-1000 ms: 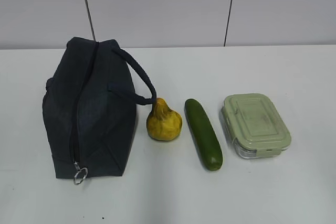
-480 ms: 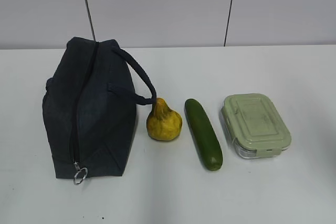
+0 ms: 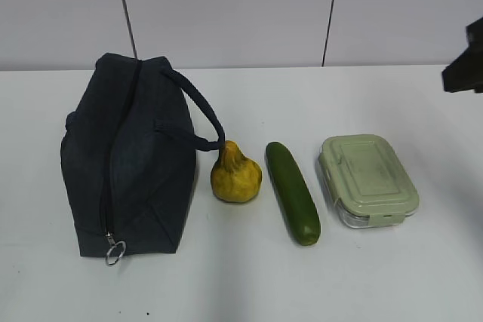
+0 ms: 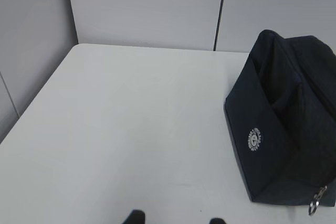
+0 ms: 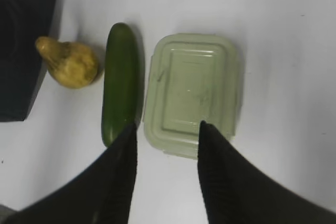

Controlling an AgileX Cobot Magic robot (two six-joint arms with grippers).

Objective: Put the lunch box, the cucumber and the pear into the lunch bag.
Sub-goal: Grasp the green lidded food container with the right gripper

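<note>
From my station the light reads even and diffuse, coming from above; the white table [image 3: 241, 284] is bright without harsh glare; soft short shadows sit under the cucumber [image 3: 293, 192] and pear [image 3: 235, 173]; the lunch bag [image 3: 128, 156] is so dark its folds barely register; my right wrist view is softer, its near fingers [image 5: 223, 182] blurred and the lunch box [image 5: 191, 94] lid slightly washed out.

Left claw [image 4: 175, 220] cut off at frame btm, only tips visible.
</note>
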